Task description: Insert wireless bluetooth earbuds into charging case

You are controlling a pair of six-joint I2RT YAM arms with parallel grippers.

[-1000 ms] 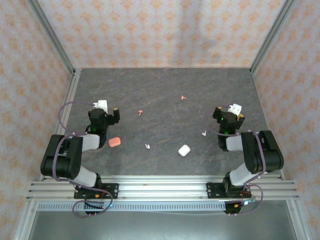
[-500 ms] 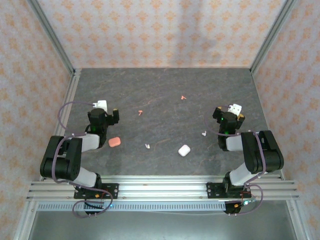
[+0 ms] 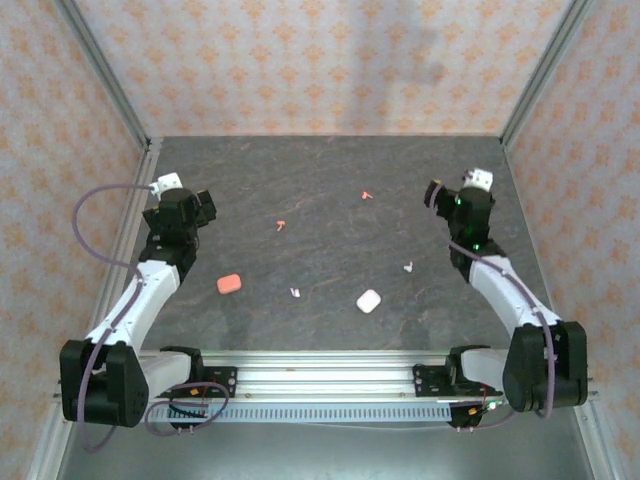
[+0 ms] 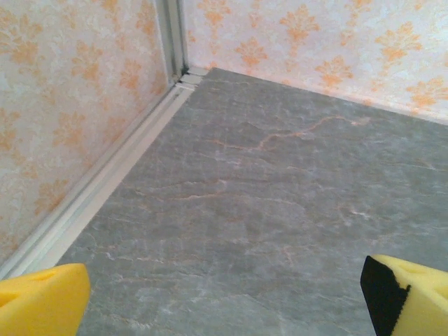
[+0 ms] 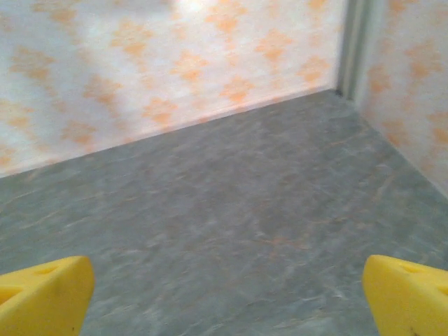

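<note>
- Your left gripper [image 3: 197,205] hangs over the left edge of the worktop [image 3: 330,165]. Its yellow fingertips [image 4: 42,301] are spread wide with nothing between them, and it faces the far left corner.
- Your right gripper [image 3: 448,195] sits the same way near the right edge, jaws wide apart and empty, facing the far right corner.
- All four buds lie loose on the bare surface. One pink earbud [image 3: 367,195] lies toward the far edge, right of the middle. The second pink earbud [image 3: 281,225] lies left of the middle.
- One white earbud [image 3: 408,267] lies nearer the right edge, and the second white earbud [image 3: 295,293] lies toward the near edge.
- The pink case [image 3: 229,284] lies toward the near left corner. The white case [image 3: 369,301] lies toward the near edge, between the two white buds. You cannot tell from here whether either lid is up.
- Nothing is seated yet, so the job looks unstarted. The spread jaws probably suit a first reach, and the colours suggest which bud goes in which case.
- No brand, label or writing can be read on the cases, the buds or the patterned walls [image 3: 300,60].
</note>
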